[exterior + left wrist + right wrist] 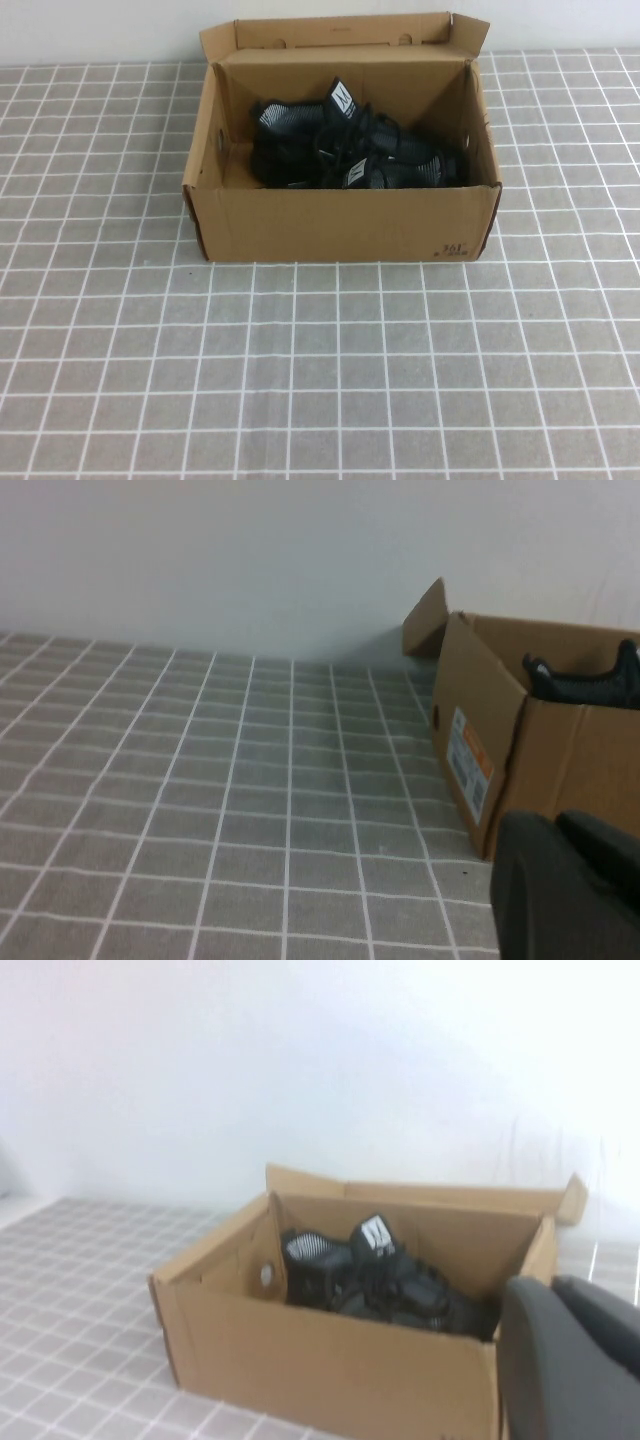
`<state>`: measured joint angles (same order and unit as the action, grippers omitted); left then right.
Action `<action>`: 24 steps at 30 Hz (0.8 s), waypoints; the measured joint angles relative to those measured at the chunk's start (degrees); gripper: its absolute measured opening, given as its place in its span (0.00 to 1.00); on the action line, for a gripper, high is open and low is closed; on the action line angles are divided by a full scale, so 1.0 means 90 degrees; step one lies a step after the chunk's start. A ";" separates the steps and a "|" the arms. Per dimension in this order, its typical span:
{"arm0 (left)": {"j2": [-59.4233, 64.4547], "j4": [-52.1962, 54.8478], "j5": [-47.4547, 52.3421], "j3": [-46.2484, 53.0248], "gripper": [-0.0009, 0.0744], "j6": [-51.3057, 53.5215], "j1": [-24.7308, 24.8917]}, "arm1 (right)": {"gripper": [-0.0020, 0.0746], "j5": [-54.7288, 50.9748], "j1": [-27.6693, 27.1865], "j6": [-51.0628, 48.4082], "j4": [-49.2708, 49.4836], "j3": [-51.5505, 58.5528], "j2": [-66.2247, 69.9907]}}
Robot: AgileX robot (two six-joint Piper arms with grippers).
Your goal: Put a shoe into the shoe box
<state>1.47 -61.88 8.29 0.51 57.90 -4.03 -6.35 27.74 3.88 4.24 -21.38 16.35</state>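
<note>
- On your left, the left pincer (565, 885) shows only in its own wrist view, as a dark blurred shape at the edge. It is well above the counter (320, 380), short of the left end wall of the shoe box (340, 222). Its fingers are together, with nothing between them.
- This end wall has a white and orange label (470, 765) and a small round hole.
- In the middle you see the shoe box, standing on the grey cloth with white grid lines. The hinged lid is open and stands up at the far side, against the white wall. A small dark print (455, 253) is near the front right corner.
- The shoe (300, 140) lies inside the box, toward the left and back, its white logo tab pointing up. The other shoe (400, 165) lies just beside it, to the right and front; the two touch and partly overlap.
- On your right, the right pincer (570, 1360) shows only in its own wrist view, dark and blurred, near the front right corner of the box. It is closed on nothing.
</note>
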 joint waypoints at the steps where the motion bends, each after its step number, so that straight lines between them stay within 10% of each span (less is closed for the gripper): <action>1: 0.0000 -0.0107 -0.0074 0.0075 0.01 0.0000 0.0000 | 0.01 0.0075 0.0000 0.0000 0.0000 0.0010 0.0000; 24: 0.0000 -0.0387 -0.0306 0.0110 0.01 0.0017 0.0000 | 0.01 0.0193 0.0000 -0.0024 -0.0047 0.0040 -0.0028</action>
<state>1.47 -65.37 5.53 1.50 58.06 -4.03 -4.61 27.74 3.67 3.82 -21.02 16.10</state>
